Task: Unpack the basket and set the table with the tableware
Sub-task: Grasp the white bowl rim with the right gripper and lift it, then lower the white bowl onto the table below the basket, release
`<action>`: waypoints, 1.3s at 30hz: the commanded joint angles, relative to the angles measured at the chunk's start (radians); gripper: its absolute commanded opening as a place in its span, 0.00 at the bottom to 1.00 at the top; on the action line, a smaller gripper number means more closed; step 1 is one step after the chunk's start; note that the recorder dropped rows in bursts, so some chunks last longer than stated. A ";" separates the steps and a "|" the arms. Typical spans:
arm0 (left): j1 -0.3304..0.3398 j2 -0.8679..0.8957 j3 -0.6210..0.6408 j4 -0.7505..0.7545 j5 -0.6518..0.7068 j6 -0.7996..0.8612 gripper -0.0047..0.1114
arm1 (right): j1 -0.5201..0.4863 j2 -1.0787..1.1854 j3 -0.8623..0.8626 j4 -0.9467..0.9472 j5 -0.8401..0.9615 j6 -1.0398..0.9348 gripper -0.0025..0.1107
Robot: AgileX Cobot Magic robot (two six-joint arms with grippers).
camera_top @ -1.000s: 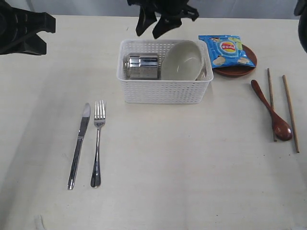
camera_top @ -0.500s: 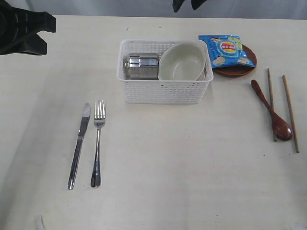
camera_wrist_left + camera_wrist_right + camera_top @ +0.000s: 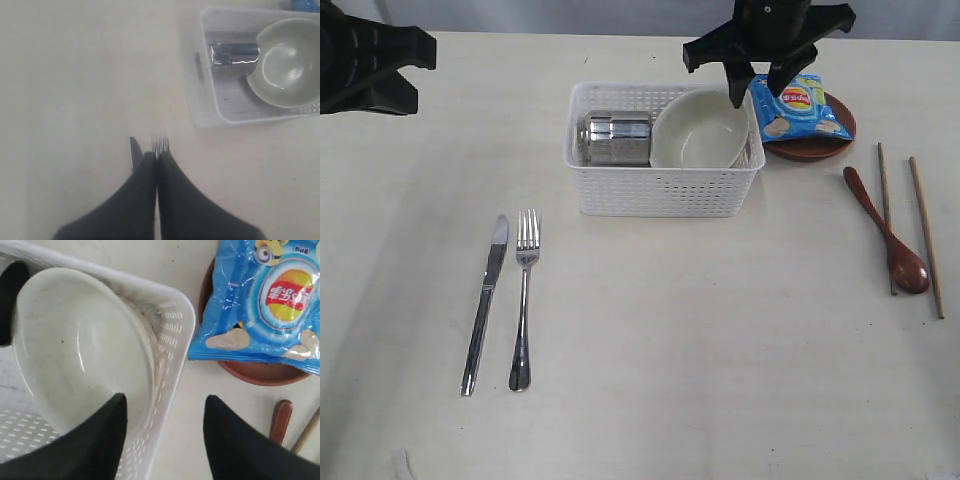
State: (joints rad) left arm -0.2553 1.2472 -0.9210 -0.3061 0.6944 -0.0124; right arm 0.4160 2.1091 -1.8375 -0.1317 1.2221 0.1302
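The white basket [image 3: 665, 190] holds a shiny steel cup [image 3: 616, 138] lying on its side and an off-white bowl [image 3: 702, 132] leaning beside it. My right gripper [image 3: 748, 98] hangs open over the basket's right end. In the right wrist view one of the gripper's [image 3: 166, 399] fingers is over the bowl [image 3: 80, 340] and the other is outside the basket wall [image 3: 175, 325]. Knife [image 3: 485, 300] and fork [image 3: 523, 300] lie on the table at front left. My left gripper [image 3: 157, 156] is shut on nothing, high above them.
A blue chip bag [image 3: 798, 105] lies on the brown plate [image 3: 810, 150] right of the basket. The wooden spoon [image 3: 886, 232] and two chopsticks [image 3: 925, 235] lie at the far right. The left arm [image 3: 365, 65] hovers at the back left.
The right gripper moved almost out of view at the far edge, then moved over the basket's right end. The bowl dropped from a steep tilt to lie flatter. The left arm stayed still.
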 commanded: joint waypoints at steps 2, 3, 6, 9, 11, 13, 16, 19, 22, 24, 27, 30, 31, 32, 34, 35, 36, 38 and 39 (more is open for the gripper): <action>0.001 -0.001 0.007 -0.013 -0.005 0.006 0.04 | -0.001 0.008 0.003 0.022 -0.001 -0.021 0.43; 0.001 -0.001 0.007 -0.015 -0.005 0.006 0.04 | 0.004 0.017 0.003 0.022 -0.001 -0.025 0.43; 0.001 -0.001 0.007 -0.015 -0.005 0.006 0.04 | 0.016 0.042 0.001 0.017 -0.001 -0.043 0.43; 0.001 -0.001 0.007 -0.015 -0.007 0.006 0.04 | 0.031 0.062 0.001 0.014 -0.001 -0.052 0.43; 0.001 -0.001 0.007 -0.015 -0.007 0.006 0.04 | 0.040 0.074 0.001 0.014 -0.001 -0.056 0.43; 0.001 -0.001 0.007 -0.015 -0.007 0.006 0.04 | 0.042 0.081 0.001 -0.003 -0.001 -0.059 0.36; 0.001 -0.001 0.007 -0.015 -0.007 0.006 0.04 | 0.042 0.087 0.001 -0.043 -0.001 -0.067 0.15; 0.001 -0.001 0.007 -0.015 -0.009 0.006 0.04 | 0.042 0.085 0.001 -0.046 -0.001 -0.085 0.02; 0.001 -0.001 0.007 -0.015 -0.009 0.006 0.04 | 0.044 0.081 0.001 -0.046 -0.001 -0.088 0.02; 0.001 -0.001 0.007 -0.015 -0.009 0.006 0.04 | 0.048 0.076 0.001 -0.048 -0.001 -0.089 0.02; 0.001 -0.001 0.007 -0.015 -0.009 0.006 0.04 | 0.057 0.058 0.001 -0.053 -0.001 -0.089 0.02; 0.001 -0.001 0.007 -0.017 -0.009 0.006 0.04 | 0.056 -0.001 0.001 -0.055 -0.001 -0.089 0.02; 0.001 -0.001 0.007 -0.017 -0.009 0.006 0.04 | 0.056 -0.019 0.001 -0.055 -0.001 -0.089 0.02; 0.001 -0.001 0.007 -0.017 -0.009 0.006 0.04 | 0.056 -0.059 -0.001 -0.070 -0.001 -0.089 0.02; 0.001 -0.001 0.007 -0.017 -0.009 0.006 0.04 | 0.056 -0.121 -0.001 -0.106 -0.001 -0.073 0.02; 0.001 -0.001 0.007 -0.017 -0.009 0.006 0.04 | 0.054 -0.153 -0.001 -0.100 -0.001 -0.071 0.02; 0.001 -0.001 0.007 -0.017 -0.009 0.006 0.04 | 0.054 -0.184 -0.001 -0.086 -0.001 -0.071 0.02; 0.001 -0.001 0.007 -0.017 -0.007 0.012 0.04 | 0.054 -0.240 0.002 -0.014 -0.001 -0.079 0.02; 0.001 -0.001 0.007 -0.017 -0.005 0.012 0.04 | 0.054 -0.269 0.009 0.038 -0.001 -0.093 0.02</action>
State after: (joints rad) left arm -0.2553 1.2472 -0.9210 -0.3185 0.6944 0.0000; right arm 0.4727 1.8926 -1.8362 -0.1696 1.2213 0.0519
